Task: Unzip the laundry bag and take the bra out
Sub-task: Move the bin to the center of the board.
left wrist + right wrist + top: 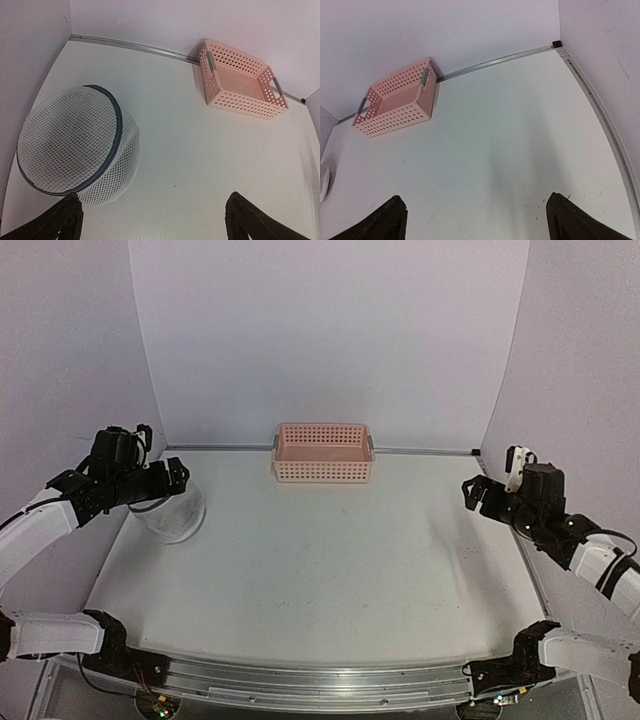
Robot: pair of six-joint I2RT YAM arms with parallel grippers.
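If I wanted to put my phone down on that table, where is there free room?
Most of the table is bare: the broad middle between the laundry bag at the left and the right end effector, and the near strip before the arm bases. The back centre holds the pink basket; the left side is crowded by bag and left end effector.

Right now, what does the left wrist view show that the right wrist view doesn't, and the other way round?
Only the left wrist view shows the laundry bag in full: white mesh, dark rim, closed, its contents not visible, with the left claw open just beside it. Only the right wrist view shows the table's far right corner and right edge rail clearly, with the right claw open over bare table; only a white sliver shows at its left edge. Both show the pink basket, which holds nothing in either view, by the back wall.
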